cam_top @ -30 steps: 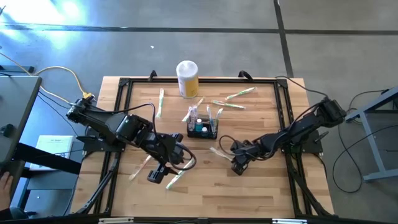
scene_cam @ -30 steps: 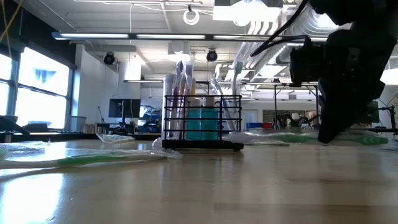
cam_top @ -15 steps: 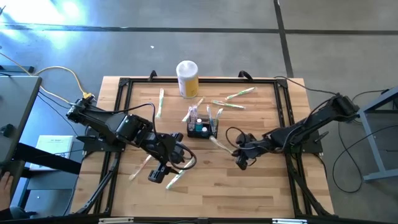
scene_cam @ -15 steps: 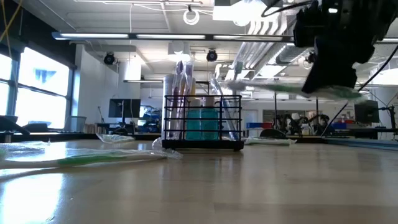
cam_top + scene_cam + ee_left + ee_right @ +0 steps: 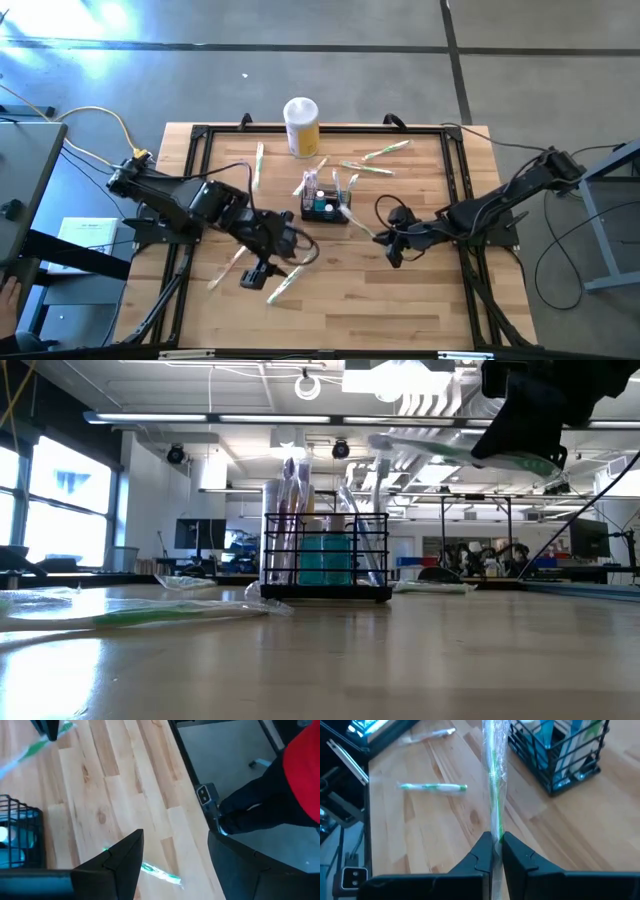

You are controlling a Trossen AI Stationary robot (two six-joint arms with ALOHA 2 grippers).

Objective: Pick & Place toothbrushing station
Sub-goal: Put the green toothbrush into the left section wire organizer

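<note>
- Toothbrushing station, a small black wire-mesh basket, sits near the middle of the surface, toward the far edge, already stuffed with a teal item and upright wrapped brushes.
- It looks light and stiff; I'd judge its open top rim the only sensible place to grip, and a nudge could slide it.
- Yellow-and-white canister stands behind it at the far edge, well clear.
- Right gripper, just beside the basket's near right corner, is clenched on a wrapped green toothbrush; the crinkly film looks slippery and the brush thin, pinched at one end with its length pointing toward the basket.
- Left gripper hangs released, nothing in it, near the front-left part of the surface.
- Loose wrapped brushes lie scattered about; those standing in the basket may crowd the way in.
</note>
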